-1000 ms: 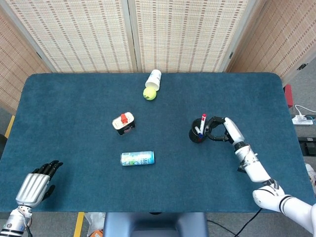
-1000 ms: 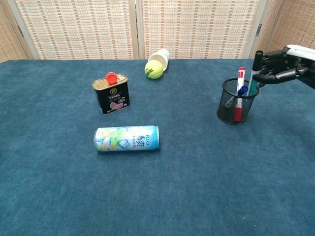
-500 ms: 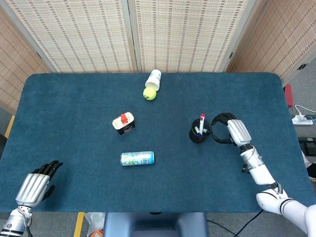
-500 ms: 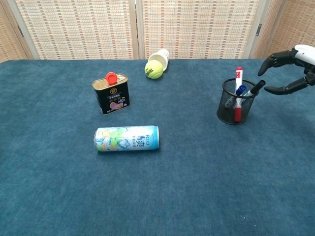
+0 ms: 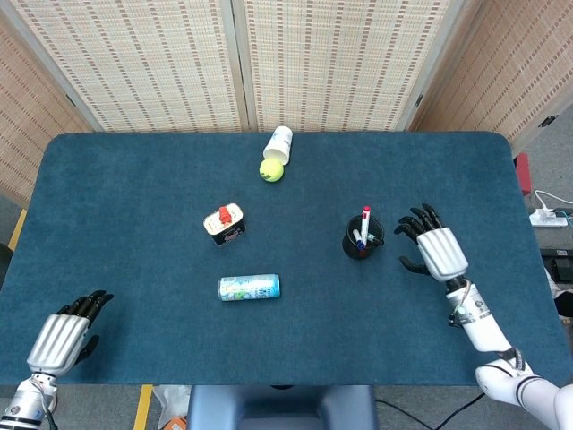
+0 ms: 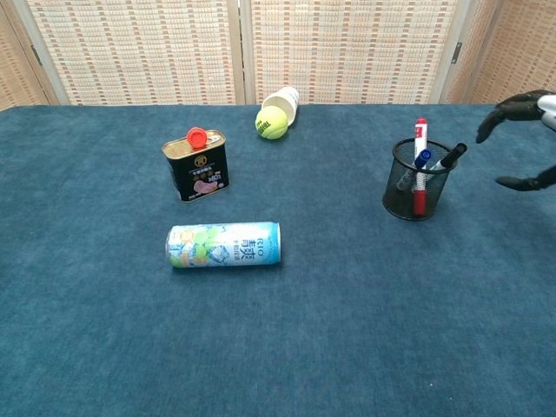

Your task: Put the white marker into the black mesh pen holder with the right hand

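Observation:
The black mesh pen holder (image 5: 358,240) (image 6: 419,191) stands right of the table's middle with several markers in it. The white marker with a black cap (image 6: 445,161) leans out of it toward the right, beside a red-capped marker (image 6: 420,135). My right hand (image 5: 433,247) (image 6: 526,139) hovers to the right of the holder, apart from it, fingers spread and holding nothing. At the table's near left corner hovers my left hand (image 5: 64,336), fingers stretched out, empty; the chest view does not show it.
A drink can (image 5: 250,287) lies on its side near the middle. A black tin with a red lid (image 5: 224,223) stands behind it. A tennis ball (image 5: 271,169) and a tipped white cup (image 5: 279,143) lie at the back.
My right hand let go of the white marker, which now rests in the holder. The hand opened and drew back to the right, away from the holder.

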